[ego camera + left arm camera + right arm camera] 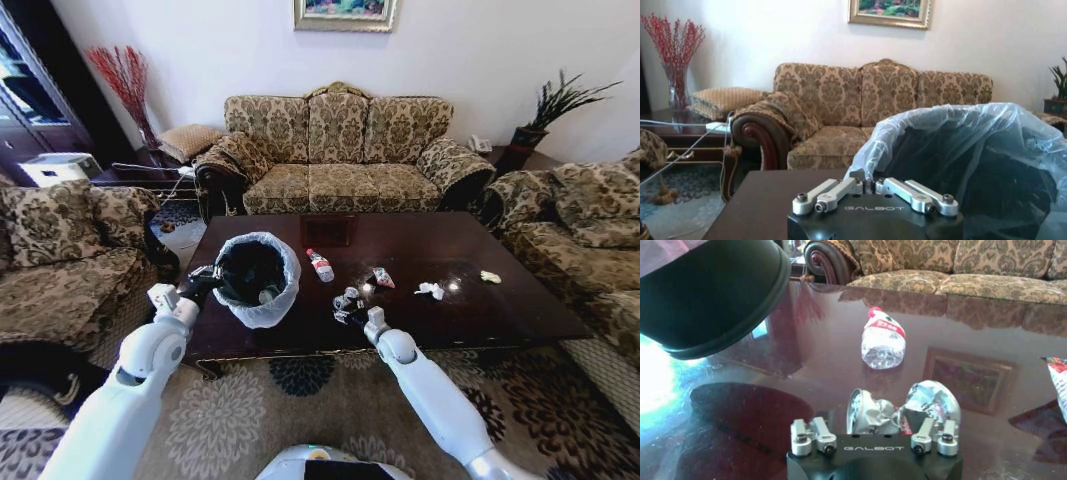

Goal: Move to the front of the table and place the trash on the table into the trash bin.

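The black trash bin (255, 275) with its white liner hangs tilted over the table's (500, 315) front left corner. My left gripper (205, 281) is shut on the liner rim (870, 150), and the bin's dark body (713, 295) shows off the glossy top. My right gripper (347, 304) is low on the table, open, with a crumpled silver piece of trash (897, 410) between its fingers. Beyond it lie a small red-labelled bottle (883, 340) on its side, a colourful wrapper (383, 277), a white paper wad (432, 290) and a pale wad (490, 277).
A patterned sofa (340, 150) stands behind the table, with matching armchairs at the left (60, 250) and right (580, 215). A side table with a red twig vase (125, 85) sits back left. A patterned rug (300, 390) lies under the table's near edge.
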You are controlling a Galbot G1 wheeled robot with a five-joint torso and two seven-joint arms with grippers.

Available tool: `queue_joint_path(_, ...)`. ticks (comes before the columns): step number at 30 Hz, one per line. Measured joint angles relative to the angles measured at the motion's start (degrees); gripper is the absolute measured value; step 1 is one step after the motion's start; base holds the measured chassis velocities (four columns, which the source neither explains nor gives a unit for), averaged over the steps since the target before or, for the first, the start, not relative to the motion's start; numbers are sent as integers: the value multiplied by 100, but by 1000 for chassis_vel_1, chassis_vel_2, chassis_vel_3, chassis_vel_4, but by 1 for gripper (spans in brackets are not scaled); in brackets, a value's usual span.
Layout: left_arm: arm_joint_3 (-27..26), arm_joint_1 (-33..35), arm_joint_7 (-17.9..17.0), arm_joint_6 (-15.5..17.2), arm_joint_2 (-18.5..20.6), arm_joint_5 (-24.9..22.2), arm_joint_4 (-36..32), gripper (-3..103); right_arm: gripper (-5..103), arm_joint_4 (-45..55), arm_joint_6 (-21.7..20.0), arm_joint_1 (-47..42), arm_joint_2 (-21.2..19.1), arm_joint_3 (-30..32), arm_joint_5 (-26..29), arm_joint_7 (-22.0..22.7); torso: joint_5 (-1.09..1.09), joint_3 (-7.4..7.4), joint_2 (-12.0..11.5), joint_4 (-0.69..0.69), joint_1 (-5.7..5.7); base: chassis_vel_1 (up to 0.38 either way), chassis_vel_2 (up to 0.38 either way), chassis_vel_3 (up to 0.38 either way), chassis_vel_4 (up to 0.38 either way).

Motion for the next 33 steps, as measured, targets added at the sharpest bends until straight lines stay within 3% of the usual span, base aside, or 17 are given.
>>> queue_joint_path(2,0,-6,8,-4,-5,-1,12,3,62,0,-8,0,5,-2,-10,0,0,0,0,0,0,0,0,0,0)
queue_joint_path(5,1,-19,31,-14,-23,-1,41,3,45,-41,-17,14,36,-9,-54,7,0,0,0,3,0,0,0,0,0)
queue_joint_path(7,2,-20,35,-15,-26,-1,44,3,45,-53,-19,15,40,-10,-66,9,1,0,0,3,0,0,0,0,0)
queue_joint_path(8,3,-20,48,-17,-32,-2,53,3,34,-66,-18,21,48,-9,-92,13,1,0,0,2,0,0,0,0,0)
queue_joint_path(10,3,-20,53,-19,-34,-2,57,3,34,-70,-18,25,50,-8,-103,16,1,0,0,2,0,0,0,0,0)
queue_joint_path(12,3,-27,66,-38,-40,-4,76,3,23,-74,-18,27,52,0,-131,31,1,0,0,2,0,0,0,0,0)
queue_joint_path(19,5,-45,84,-62,-43,-6,109,3,2,-91,1,34,62,34,-148,65,0,0,0,2,0,0,0,0,0)
queue_joint_path(28,7,-39,95,-82,-58,-7,113,3,2,-66,26,-4,84,117,-157,120,0,0,0,2,0,0,0,0,0)
queue_joint_path(33,-3,-11,95,-82,-59,-6,91,3,2,420,127,-111,90,291,-108,342,1,1,0,0,0,0,0,0,0)
